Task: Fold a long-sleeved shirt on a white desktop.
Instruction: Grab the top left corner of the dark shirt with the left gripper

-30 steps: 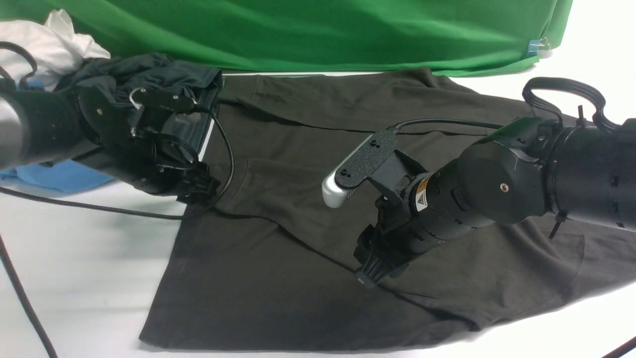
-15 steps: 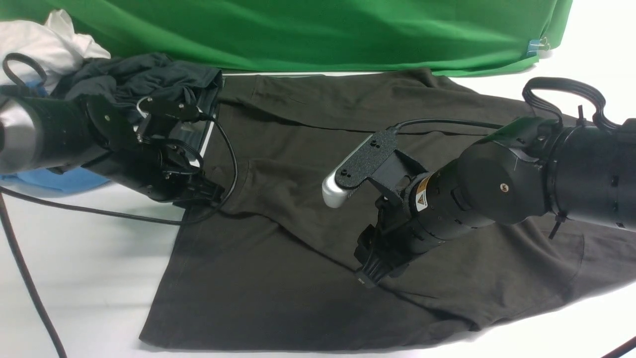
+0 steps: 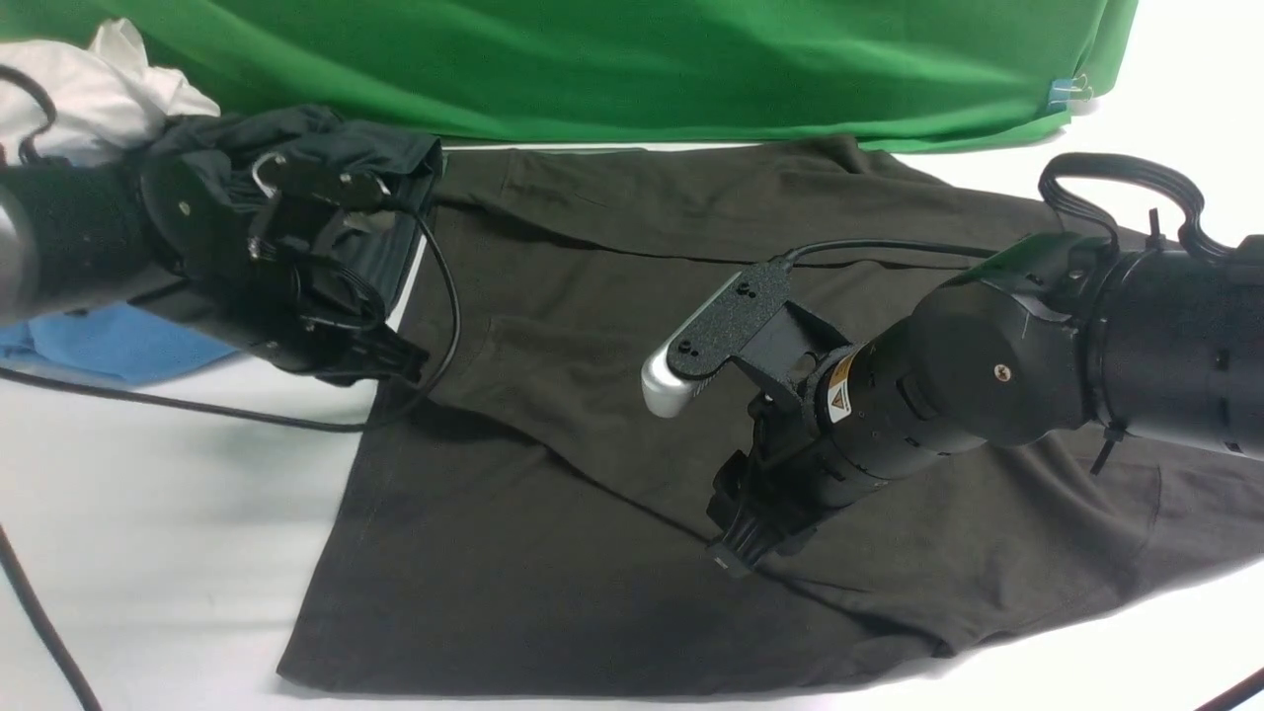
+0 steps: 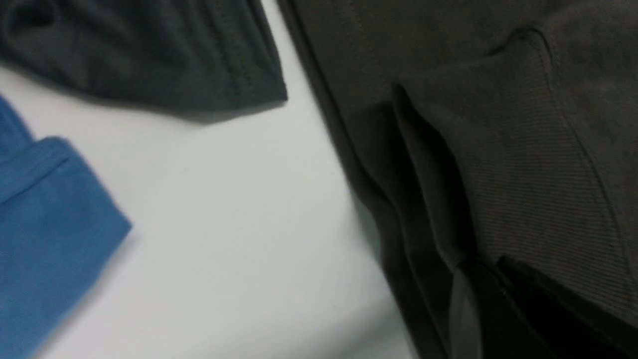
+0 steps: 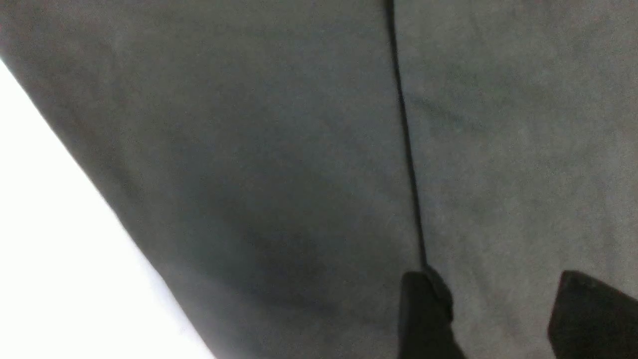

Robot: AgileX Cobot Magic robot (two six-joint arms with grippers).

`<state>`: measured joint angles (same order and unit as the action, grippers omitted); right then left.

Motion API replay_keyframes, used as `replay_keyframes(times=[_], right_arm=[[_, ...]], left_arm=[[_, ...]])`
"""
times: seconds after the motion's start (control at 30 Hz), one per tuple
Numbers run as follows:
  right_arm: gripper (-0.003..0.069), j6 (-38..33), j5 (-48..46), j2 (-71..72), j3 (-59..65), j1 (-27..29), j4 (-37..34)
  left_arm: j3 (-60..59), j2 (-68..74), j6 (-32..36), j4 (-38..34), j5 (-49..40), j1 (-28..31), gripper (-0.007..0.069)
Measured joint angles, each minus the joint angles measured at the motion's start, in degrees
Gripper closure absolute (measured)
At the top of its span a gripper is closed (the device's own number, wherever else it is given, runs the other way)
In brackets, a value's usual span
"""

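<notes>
The long-sleeved shirt [image 3: 553, 553] lies spread, dark charcoal-olive, across the white desktop [image 3: 168, 533]. At its left edge my left gripper [image 3: 398, 363] is shut on the shirt's ribbed cuff [image 4: 538, 189] and the layers beside it. That edge is raised a little, with shadow beneath it. My right gripper [image 3: 741, 548] hovers over the middle of the shirt [image 5: 279, 149], open, with its two dark fingertips [image 5: 423, 309] apart above the cloth beside a fold line. Nothing is between them.
A smaller dark garment [image 3: 326, 148], a blue garment [image 3: 109, 341] and a white cloth [image 3: 89, 89] are piled at the back left. A green backdrop [image 3: 642, 59] hangs along the far edge. A black cable [image 3: 197, 413] crosses the bare desktop on the left.
My left gripper has shut on the shirt's left edge and risen slightly, lifting that edge. The right arm has stayed put.
</notes>
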<state>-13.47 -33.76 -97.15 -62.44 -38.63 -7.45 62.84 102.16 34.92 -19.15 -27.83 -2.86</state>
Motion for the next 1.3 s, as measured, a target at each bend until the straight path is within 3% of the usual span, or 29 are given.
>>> replay_keyframes(times=[0.4, 0.53, 0.7, 0.8, 0.9, 1.0, 1.07, 1.1, 1.13, 1.23, 1.3], right_arm=[[0.0291, 0.0, -0.39, 0.0, 0.0, 0.0, 0.02], [0.0291, 0.0, -0.54, 0.0, 0.0, 0.0, 0.02], [0.0291, 0.15, -5.92, 0.0, -2.01, 0.86, 0.53], [0.0291, 0.44, -9.11, 0.54, -3.65, 2.37, 3.14], [0.031, 1.21, -11.61, 1.91, -4.06, 4.46, 5.19], [0.0377, 1.78, -14.02, 4.13, -4.07, 6.29, 6.09], [0.0403, 1.83, -14.28, 4.87, -4.07, 6.59, 6.21], [0.0435, 1.85, -14.41, 6.18, -4.07, 6.73, 6.33], [0.0445, 1.78, -14.52, 7.01, -4.11, 6.73, 6.33], [0.0448, 0.54, -14.51, 8.29, -4.11, 6.73, 6.33], [0.0447, -2.77, -13.68, 10.23, -4.11, 6.73, 6.33]], left_arm=[[0.98, 0.0, -4.76, 8.78, -3.89, 0.0, 0.0588], [0.98, 0.0, -4.88, 10.14, -3.06, 0.0, 0.0498], [0.98, -0.06, -6.63, 9.84, -2.83, 0.0, 0.0272], [1.03, -1.09, -6.97, 6.4, -3.24, -0.12, 0.0197], [2.36, -2.18, -3.58, 2.7, -3.56, -1.56, 0.0242], [7.99, -1.48, -0.58, 0.96, -3.81, -4.37, 0.0415], [10.93, -0.53, 0.68, 0.85, -3.86, -5.24, 0.0481], [17.17, 2.19, 3.41, 0.98, -3.86, -6.44, 0.0564], [21.75, 4.63, 5.33, 1.5, -4.05, -6.88, 0.0588], [28.57, 9.38, 9.82, 2.94, -5.52, -7.01, 0.0592], [37.44, 15.67, 17.64, 6.61, -8.69, -6.95, 0.0539]])
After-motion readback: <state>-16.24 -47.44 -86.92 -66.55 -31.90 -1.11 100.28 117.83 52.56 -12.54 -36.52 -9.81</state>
